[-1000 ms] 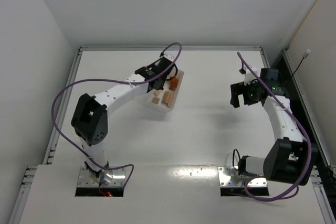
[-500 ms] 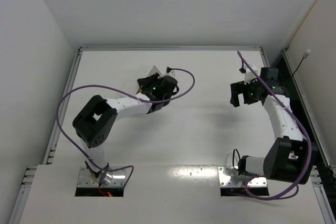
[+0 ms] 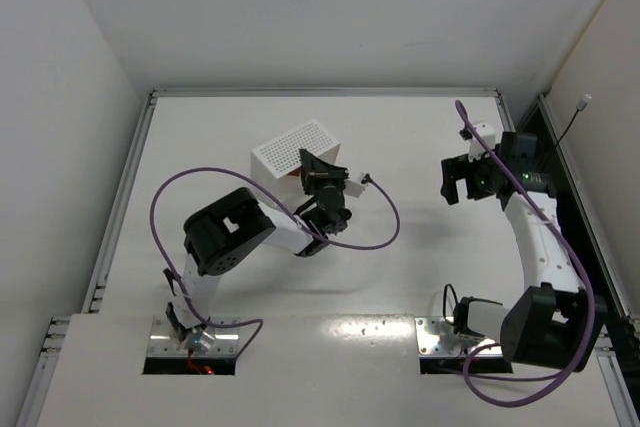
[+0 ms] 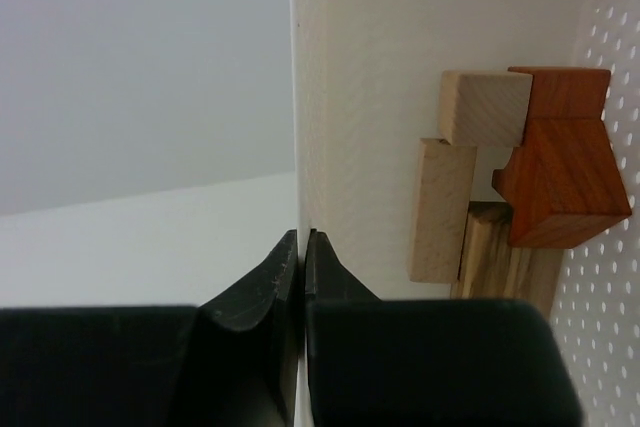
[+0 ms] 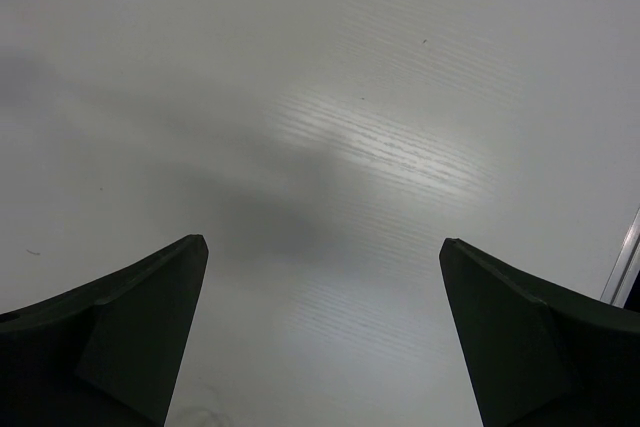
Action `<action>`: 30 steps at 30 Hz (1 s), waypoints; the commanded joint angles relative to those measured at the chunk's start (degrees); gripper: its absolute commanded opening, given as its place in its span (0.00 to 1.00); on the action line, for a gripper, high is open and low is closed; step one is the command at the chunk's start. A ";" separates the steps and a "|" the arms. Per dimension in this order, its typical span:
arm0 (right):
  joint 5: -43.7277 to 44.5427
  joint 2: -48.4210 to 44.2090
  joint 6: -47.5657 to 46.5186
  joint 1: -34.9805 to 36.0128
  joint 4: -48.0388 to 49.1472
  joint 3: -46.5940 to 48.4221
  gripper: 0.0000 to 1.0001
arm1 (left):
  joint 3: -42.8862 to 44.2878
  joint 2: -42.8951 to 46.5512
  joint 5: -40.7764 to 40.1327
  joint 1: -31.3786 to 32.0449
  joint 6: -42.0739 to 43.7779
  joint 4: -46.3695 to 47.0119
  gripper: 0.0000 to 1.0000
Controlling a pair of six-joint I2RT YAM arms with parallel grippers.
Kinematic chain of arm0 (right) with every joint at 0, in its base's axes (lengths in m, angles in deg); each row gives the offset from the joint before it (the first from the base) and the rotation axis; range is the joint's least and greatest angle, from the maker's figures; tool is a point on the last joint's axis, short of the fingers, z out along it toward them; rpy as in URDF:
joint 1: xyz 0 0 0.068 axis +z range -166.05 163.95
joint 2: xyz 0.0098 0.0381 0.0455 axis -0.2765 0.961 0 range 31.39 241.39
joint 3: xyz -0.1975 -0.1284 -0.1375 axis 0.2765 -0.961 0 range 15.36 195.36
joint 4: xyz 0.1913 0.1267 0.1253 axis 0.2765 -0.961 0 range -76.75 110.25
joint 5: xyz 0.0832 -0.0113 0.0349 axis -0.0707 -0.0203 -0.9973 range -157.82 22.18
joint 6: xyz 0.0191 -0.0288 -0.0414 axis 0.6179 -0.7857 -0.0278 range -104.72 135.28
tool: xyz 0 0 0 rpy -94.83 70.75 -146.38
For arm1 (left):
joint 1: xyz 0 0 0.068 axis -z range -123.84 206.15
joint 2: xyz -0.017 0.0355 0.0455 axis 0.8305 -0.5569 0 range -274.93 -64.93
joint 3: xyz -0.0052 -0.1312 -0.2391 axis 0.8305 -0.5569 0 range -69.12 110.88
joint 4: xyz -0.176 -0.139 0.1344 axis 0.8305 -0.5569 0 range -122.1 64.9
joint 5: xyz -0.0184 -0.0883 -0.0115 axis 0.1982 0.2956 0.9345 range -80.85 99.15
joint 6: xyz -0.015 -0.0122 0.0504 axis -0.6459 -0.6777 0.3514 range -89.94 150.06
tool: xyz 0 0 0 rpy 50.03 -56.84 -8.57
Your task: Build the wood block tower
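White walls closed in a pale desk [image 3: 400, 247], with both arm bases bolted at its near edge. The left arm [image 3: 235, 237] was folded back sharply, its purple cable looping wide, while the right arm [image 3: 540, 237] reached up the right side of the desk.

A white perforated tray [image 3: 292, 147] was lifted and tipped over, its dotted underside turned up toward the overhead camera. The left pincer [image 4: 301, 247] was clenched on one thin wall of that tray, a finger on each face with the wall pinched between them.

The right pincer [image 5: 322, 243] hung released above bare desk, its two dark fingers [image 5: 130, 317] spread wide, well apart from the tray.

The wood blocks [image 4: 510, 177] were not stacked as a tower; they sat crowded together inside the tray, against its far end in the left wrist view. A reddish-brown wedge [image 4: 562, 187] touched a reddish-brown block [image 4: 565, 95]; beside these lay a long pale tan rectangle [image 4: 440, 209], a striped tan piece [image 4: 500, 257] and a small tan cube [image 4: 484, 107].
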 commanded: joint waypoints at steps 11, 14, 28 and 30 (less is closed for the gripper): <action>0.41 -3.95 0.05 -0.42 1.35 -3.00 1.00 | -0.29 -3.66 4.19 0.19 10.91 38.95 0.00; 0.41 -3.95 0.05 -0.42 1.35 -3.00 1.00 | -2.48 -5.92 3.39 -0.52 9.05 39.47 0.00; 0.41 -2.37 -0.48 -0.94 -1.46 0.43 1.00 | 0.17 3.37 -8.21 0.98 8.12 38.51 0.00; -0.91 -2.37 0.04 -0.95 0.36 -0.18 1.00 | -5.11 1.55 -7.50 -0.42 2.77 35.52 0.00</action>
